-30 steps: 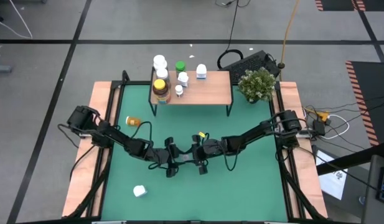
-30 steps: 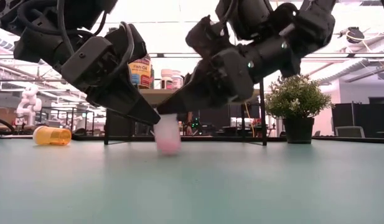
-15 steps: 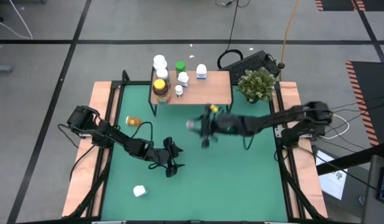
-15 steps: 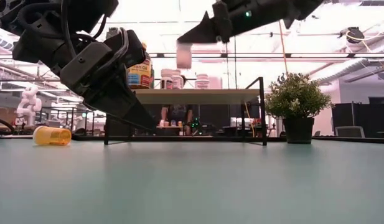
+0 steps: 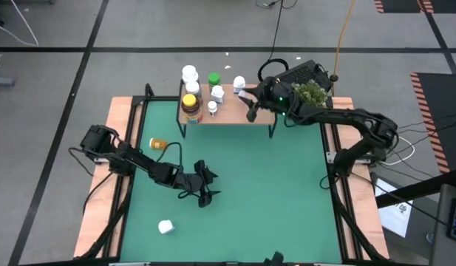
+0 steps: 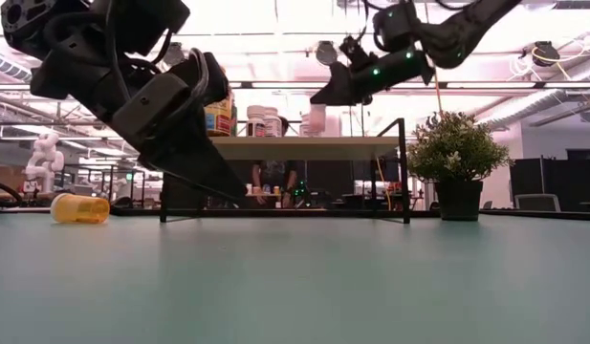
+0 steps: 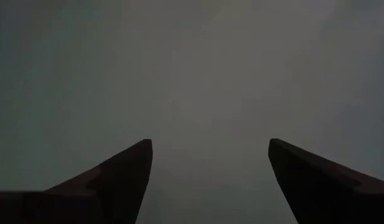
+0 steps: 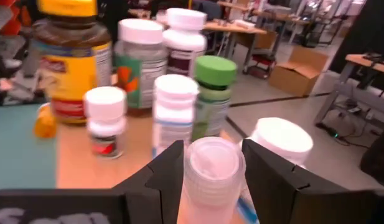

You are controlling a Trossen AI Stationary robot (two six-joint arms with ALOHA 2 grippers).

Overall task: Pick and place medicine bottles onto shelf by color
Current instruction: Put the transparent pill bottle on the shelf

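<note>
1 small translucent white-capped plastic bottle [image 8: 211, 171], gripped between the right gripper [image 5: 251, 111]'s fingers above the light wood shelf [image 5: 250, 107], should be lowered upright beside the white bottles, clear of them, while the left gripper [image 5: 202, 188] idles wide open over the table.

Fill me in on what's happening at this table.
The right gripper holds a small white plastic bottle above the light wood shelf with black legs, beside the bottles already standing there, including an amber jar with a yellow lid and a green-capped bottle. The left gripper is open and empty, low over the green table. An orange bottle and a white jar wait on the table.
</note>
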